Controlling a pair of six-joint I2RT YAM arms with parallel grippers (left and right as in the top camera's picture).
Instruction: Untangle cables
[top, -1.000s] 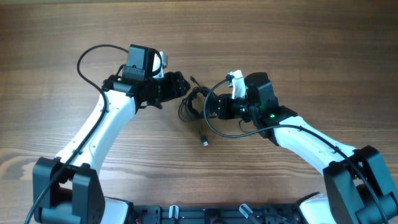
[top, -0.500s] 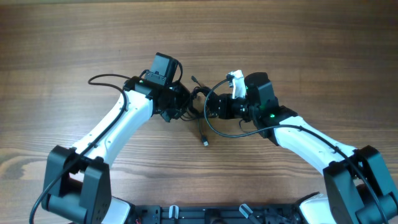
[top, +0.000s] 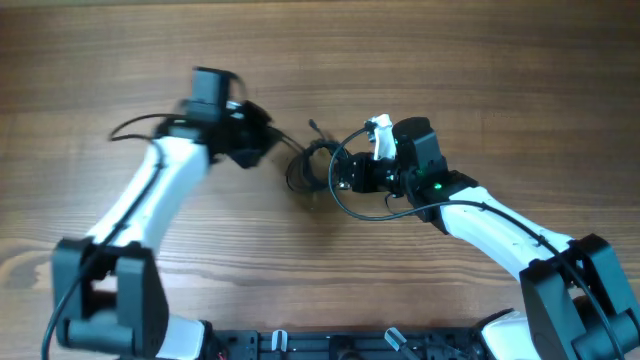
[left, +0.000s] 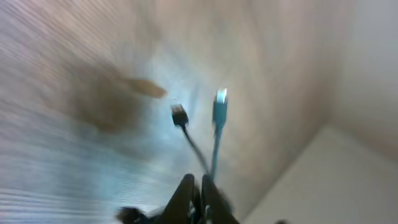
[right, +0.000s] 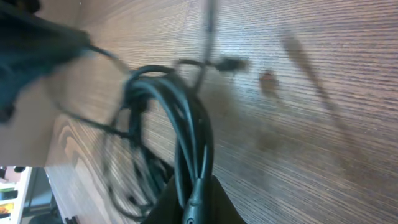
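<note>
The cables (top: 312, 163) are a small black bunch at the table's middle. My right gripper (top: 338, 176) is shut on its right side. In the right wrist view the gripper (right: 194, 200) pinches thick dark loops of the cables (right: 186, 134), and one plug (right: 230, 63) sticks out in the air above the wood. My left gripper (top: 265, 138) is up and left of the bunch, blurred by motion. In the left wrist view the gripper (left: 200, 186) is shut on two thin strands that end in a black plug (left: 180, 116) and a pale plug (left: 220, 104).
The wooden table (top: 480, 80) stretches on all sides of the bunch. A thicker black cable (top: 130, 128) loops off the left arm. The arm bases (top: 330, 345) sit along the near edge.
My left gripper went into the bunch, shut on strands, and has swung back up and left with them. The plug that lay below the bunch is gone from there. My right gripper has held still.
</note>
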